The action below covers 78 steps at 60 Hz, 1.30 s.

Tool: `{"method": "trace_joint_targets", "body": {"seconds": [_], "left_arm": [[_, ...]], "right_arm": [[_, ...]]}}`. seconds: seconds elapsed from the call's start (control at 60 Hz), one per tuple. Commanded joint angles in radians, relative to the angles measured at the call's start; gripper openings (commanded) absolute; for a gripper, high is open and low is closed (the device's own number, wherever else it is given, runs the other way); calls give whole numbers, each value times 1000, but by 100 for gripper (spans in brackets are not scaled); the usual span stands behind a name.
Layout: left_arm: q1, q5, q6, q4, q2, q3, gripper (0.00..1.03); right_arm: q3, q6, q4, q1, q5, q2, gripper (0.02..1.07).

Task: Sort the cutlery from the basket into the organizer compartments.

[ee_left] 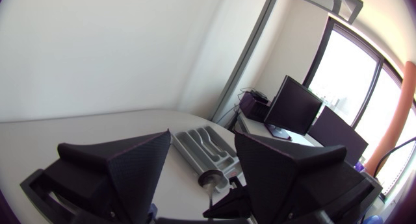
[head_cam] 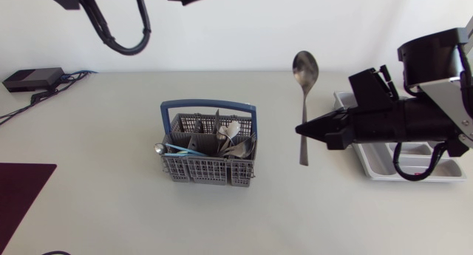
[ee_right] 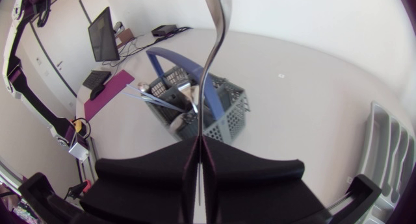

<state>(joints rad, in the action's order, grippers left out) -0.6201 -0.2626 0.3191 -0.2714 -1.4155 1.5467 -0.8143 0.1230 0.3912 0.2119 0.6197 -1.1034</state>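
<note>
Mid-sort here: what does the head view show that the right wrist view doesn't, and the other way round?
Head view only: the whole spoon, bowl included, and the right arm lying over the organizer. Right wrist view only: both fingers of the right gripper pressed on the spoon's handle from two sides. Both: the held spoon, the basket with cutlery in it, part of the organizer.

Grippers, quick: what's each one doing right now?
Left gripper: open, jaws wide apart, nothing between them.
Right gripper: shut on the spoon, gripping its handle.
</note>
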Motion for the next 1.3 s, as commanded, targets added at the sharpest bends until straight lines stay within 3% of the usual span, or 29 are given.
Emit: {"method": "trace_joint_targets", "body": {"seconds": [0.0,0.033,0.25,0.417,0.533,0.767,1.083,1.283], "left_arm": [[16,33,-69,-8,33,33,70],[26,68,-117,-43,39,38,70],[86,71,-273,-192,62,-8,70],[85,99,-407,-305,70,-79,70],[88,160,-462,-321,109,-142,70],[146,164,-535,-330,185,-266,70],[155,164,-627,-278,297,-473,70],[252,112,-677,-269,351,-547,70]], "right_arm": [[4,75,25,-98,26,-18,9],[-6,104,40,-147,41,-39,9],[-98,305,109,-393,109,-214,9],[-227,400,147,-525,112,-394,9],[-367,452,193,-608,110,-532,9],[-666,515,301,-706,89,-802,9],[-870,504,281,-730,6,-1052,9],[-1040,494,348,-761,-3,-1142,9]]}}
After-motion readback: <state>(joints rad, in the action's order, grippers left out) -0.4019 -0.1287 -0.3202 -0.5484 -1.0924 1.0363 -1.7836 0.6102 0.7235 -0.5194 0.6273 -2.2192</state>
